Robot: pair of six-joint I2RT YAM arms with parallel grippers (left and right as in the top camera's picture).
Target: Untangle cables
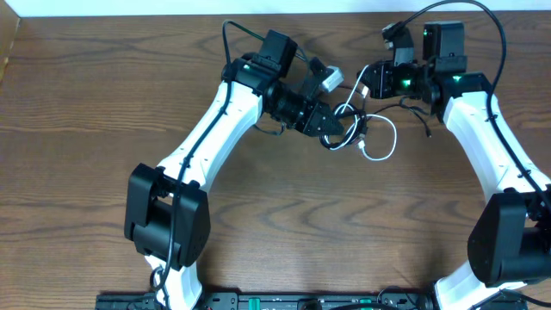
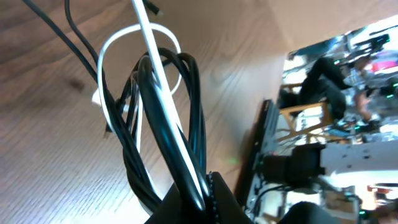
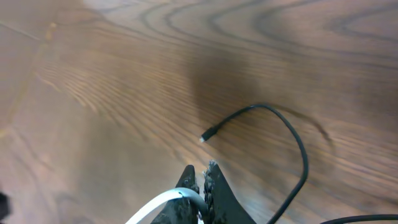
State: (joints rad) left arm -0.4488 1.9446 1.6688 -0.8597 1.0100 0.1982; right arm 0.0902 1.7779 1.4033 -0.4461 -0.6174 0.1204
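Left hand grips 2 cables | right hand pinches white cable

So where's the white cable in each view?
Overhead: white cable loops just above centre, beside the black cable.
Left wrist: diagonal from top centre to the bottom, through the black loops.
Right wrist: bottom edge, left of centre, pinched by the right gripper.
Shared landmark: the black cable.

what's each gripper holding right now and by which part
The left gripper clamps the black cable and white cable together, mid-length in the tangle. The right gripper pinches the white cable on a curved stretch; no plug shows there.
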